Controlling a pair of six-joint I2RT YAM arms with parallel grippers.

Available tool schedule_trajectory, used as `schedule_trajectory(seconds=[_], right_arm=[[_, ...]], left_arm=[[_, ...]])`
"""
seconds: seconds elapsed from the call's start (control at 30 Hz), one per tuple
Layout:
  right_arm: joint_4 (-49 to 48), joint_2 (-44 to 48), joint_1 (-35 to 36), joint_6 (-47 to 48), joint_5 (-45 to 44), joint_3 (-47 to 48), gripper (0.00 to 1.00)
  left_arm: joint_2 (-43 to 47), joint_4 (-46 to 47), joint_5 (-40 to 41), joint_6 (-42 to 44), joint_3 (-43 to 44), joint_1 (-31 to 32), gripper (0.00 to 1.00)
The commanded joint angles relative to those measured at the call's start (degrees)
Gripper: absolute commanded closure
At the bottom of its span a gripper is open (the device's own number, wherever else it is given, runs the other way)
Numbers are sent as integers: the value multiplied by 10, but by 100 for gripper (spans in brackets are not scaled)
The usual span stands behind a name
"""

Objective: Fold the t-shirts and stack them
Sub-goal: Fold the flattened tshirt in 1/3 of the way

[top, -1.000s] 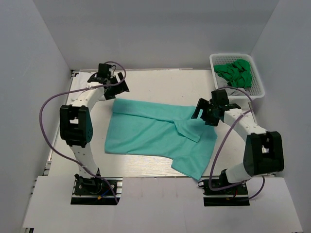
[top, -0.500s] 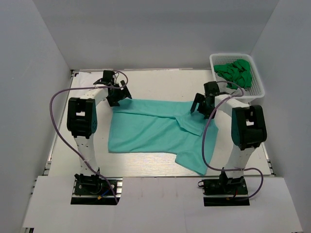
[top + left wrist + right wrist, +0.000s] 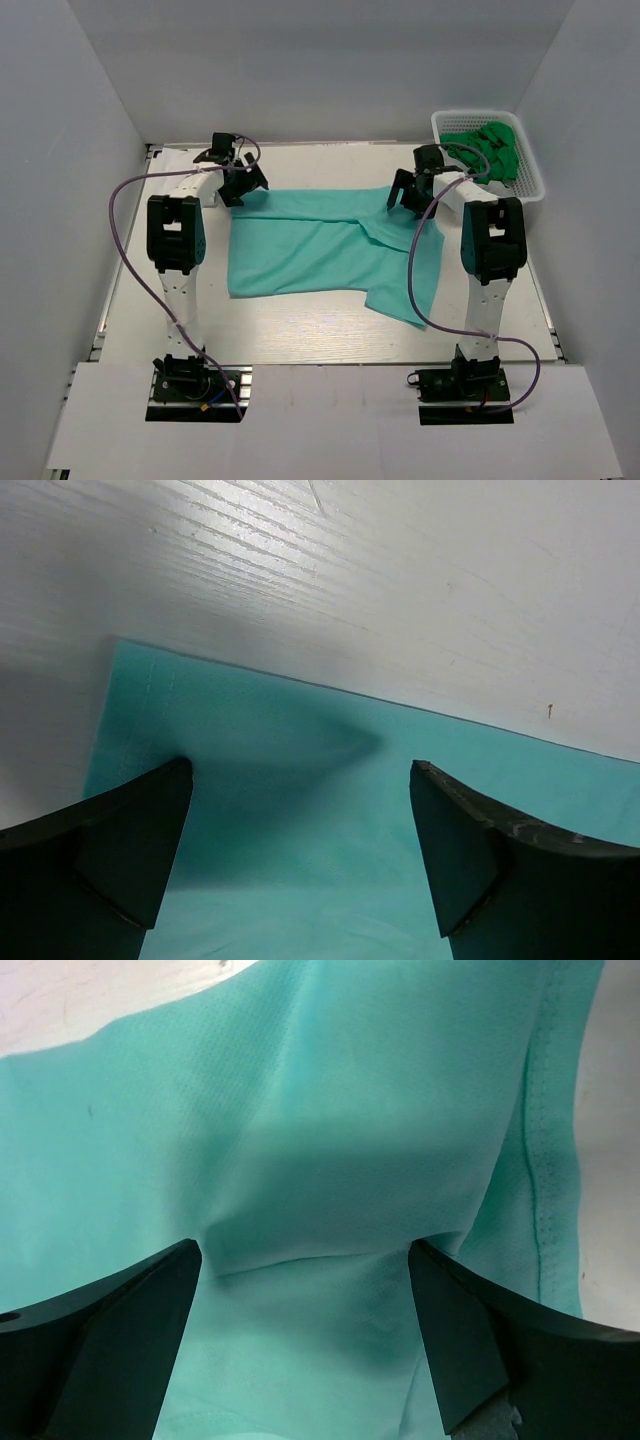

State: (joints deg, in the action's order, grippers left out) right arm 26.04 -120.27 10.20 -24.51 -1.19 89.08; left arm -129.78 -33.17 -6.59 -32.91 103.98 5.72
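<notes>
Both arms are leaning far forward, left gripper (image 3: 240, 186) hovering at eleven o'clock, right gripper (image 3: 405, 198) at one o'clock, both holding their jaws spread wide.

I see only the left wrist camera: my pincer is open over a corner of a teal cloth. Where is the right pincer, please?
Observer: The right pincer is open too, over the far right edge of the same teal t-shirt.
Operator: Is the shirt lying flat?
Observer: Its left half is flat. On the right half the cloth is folded over itself.
Operator: Are there other shirts?
Observer: Yes. A white basket in the far right corner holds bright green cloth.
</notes>
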Motion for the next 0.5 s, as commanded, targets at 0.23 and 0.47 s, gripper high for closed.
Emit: schedule_trajectory(seconds=[0.23,0.47], right_arm=[[-13,148,6,111,58,-13,10],[-20,274,11,64,48,-156,10]], left_arm=[[100,-75,43,60,17,7,0],[251,-87,32,53,-101,7,0]])
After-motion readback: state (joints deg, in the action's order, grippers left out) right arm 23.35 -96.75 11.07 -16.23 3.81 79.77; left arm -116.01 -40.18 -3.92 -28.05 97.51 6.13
